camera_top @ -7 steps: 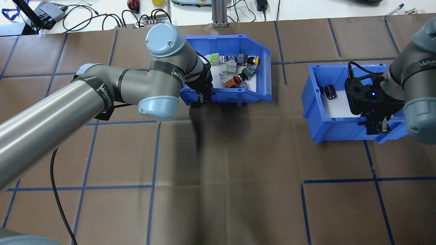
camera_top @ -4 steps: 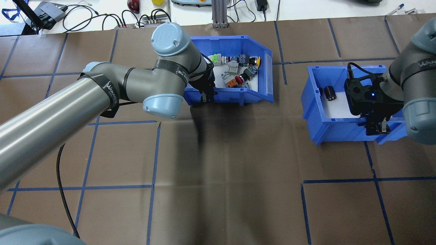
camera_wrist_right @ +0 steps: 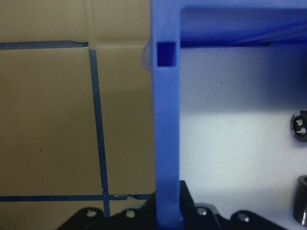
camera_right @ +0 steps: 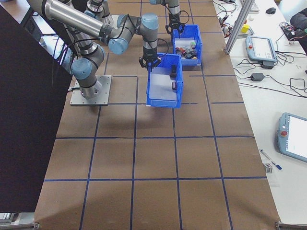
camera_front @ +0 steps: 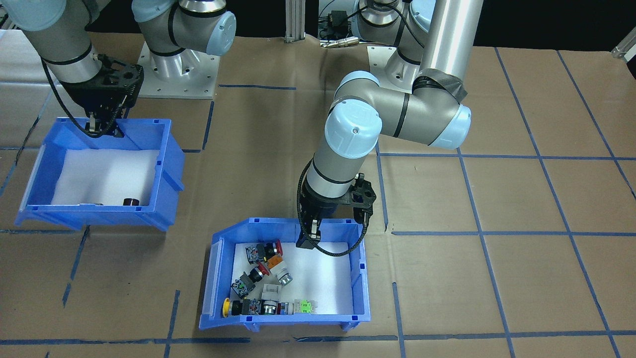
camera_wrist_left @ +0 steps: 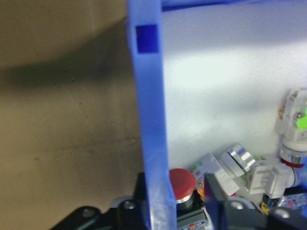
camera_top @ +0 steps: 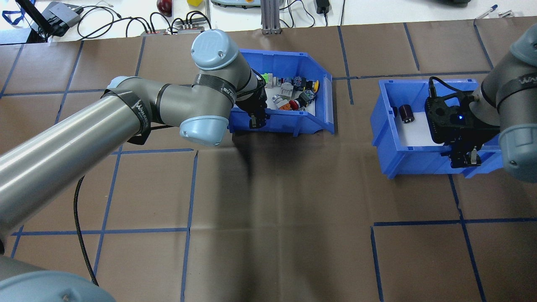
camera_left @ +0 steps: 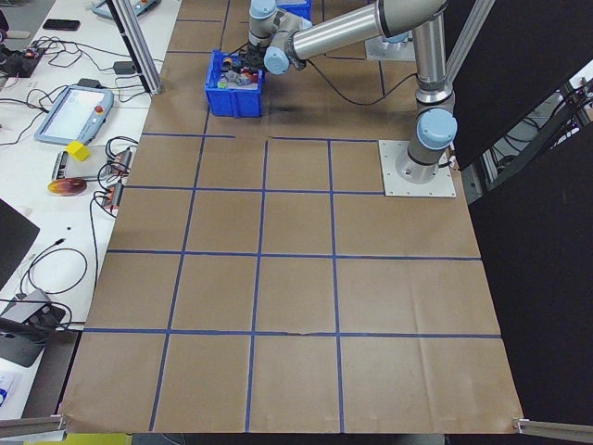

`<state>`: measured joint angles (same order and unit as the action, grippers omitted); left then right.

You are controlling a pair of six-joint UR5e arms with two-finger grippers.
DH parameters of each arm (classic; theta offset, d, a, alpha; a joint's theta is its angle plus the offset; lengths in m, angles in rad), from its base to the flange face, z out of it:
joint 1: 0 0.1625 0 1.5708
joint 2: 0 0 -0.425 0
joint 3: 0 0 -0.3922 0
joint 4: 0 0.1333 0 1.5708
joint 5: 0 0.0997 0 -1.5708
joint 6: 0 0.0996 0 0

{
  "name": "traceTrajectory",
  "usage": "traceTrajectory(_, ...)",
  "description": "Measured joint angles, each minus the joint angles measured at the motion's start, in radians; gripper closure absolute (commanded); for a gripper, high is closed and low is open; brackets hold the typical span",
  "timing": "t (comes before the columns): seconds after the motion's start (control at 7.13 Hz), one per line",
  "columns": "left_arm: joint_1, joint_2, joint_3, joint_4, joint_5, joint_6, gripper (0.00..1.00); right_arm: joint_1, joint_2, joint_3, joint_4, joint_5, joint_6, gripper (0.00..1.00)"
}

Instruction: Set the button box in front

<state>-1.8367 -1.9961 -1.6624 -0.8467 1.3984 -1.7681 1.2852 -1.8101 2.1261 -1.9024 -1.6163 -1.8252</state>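
Nearest the robot in the overhead view, the right gripper (camera_top: pixel 465 158) is closed on the near wall of the second blue bin (camera_top: pixel 390 138), which holds only a few dark parts (camera_top: pixel 406 113); the right wrist camera shows that wall running between its fingers. Farther out and to the left, the left gripper (camera_top: pixel 256 121) is letting go of the near wall of the button box (camera_top: pixel 323 100), one finger inside by the white foam liner and one outside. The box sits flat on the table, its colourful push-buttons (camera_top: pixel 293 94) bunched at the far side. The main risk, as I judge it, is the second bin's thin wall slipping from a one-edge pinch, or a tilt spilling buttons through the open front onto the tabletop (camera_top: pixel 277 201). The two bins, well apart now, could also collide if their paths cross.
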Motion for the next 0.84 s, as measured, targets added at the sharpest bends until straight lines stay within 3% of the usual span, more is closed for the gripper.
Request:
traceTrajectory(0.28, 0.007, 0.053, 0.026, -0.137, 0.005, 0.200, 0.02, 0.005, -0.086, 0.079, 0.002, 0.007, 0.016, 0.94)
traceTrajectory(0.84, 0.148, 0.261, 0.098, -0.595, 0.066, 1.017, 0.02, 0.081, -0.163, 0.156, 0.019, 0.043, 0.131, 0.94)
